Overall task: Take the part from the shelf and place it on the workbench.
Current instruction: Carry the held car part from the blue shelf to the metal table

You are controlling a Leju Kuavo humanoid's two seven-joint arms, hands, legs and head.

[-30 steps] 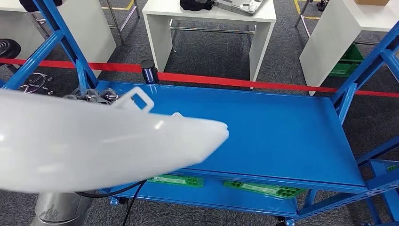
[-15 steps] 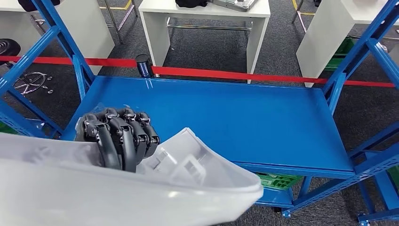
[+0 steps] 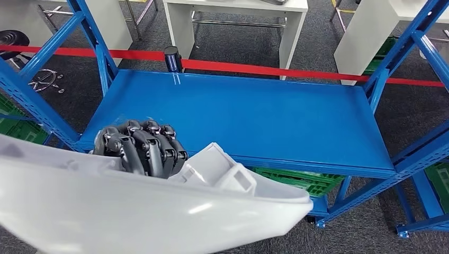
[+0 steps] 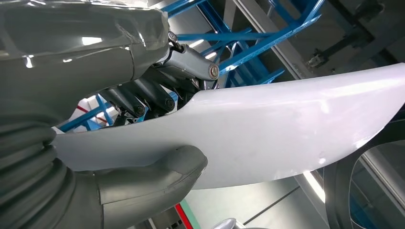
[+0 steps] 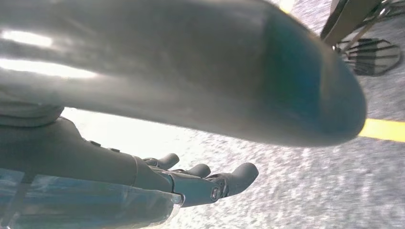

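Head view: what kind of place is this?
Likely a factory or warehouse test area: blue steel shelving, green crates beneath it, white workbenches beyond a red barrier belt.

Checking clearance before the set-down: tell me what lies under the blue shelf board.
Under the blue shelf board, green crates rest on a lower board. The white part, gripped by the left hand, hides the near-left area.

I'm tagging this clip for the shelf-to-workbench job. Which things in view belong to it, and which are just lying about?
Belongs to the job:
- white part, gripped by the left hand
- blue shelf it faces
- right hand, hanging with nothing in it

Just lying about:
- green crates under the shelf deck
- red barrier belt
- white tables beyond
- wheeled chair base
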